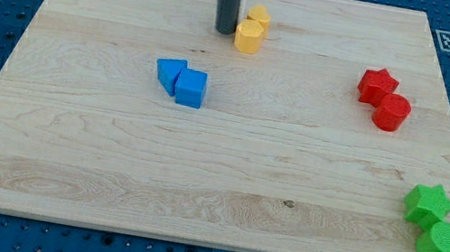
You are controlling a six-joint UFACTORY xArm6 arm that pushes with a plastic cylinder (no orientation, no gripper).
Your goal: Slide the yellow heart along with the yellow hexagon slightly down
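Note:
Two yellow blocks touch each other near the view's top centre: one (pixel 260 16) behind and one (pixel 248 36) in front. Which is the heart and which the hexagon I cannot tell for sure; the front one looks hexagonal. My tip (pixel 223 31) rests on the board just left of the front yellow block, very close to it or touching it. The dark rod comes down from the view's top edge.
A blue triangle (pixel 170 72) and a blue cube (pixel 191 88) touch at left of centre. A red star (pixel 377 86) and red cylinder (pixel 390 112) sit at the right. A green star (pixel 428 204) and green cylinder (pixel 441 243) sit at the bottom right corner.

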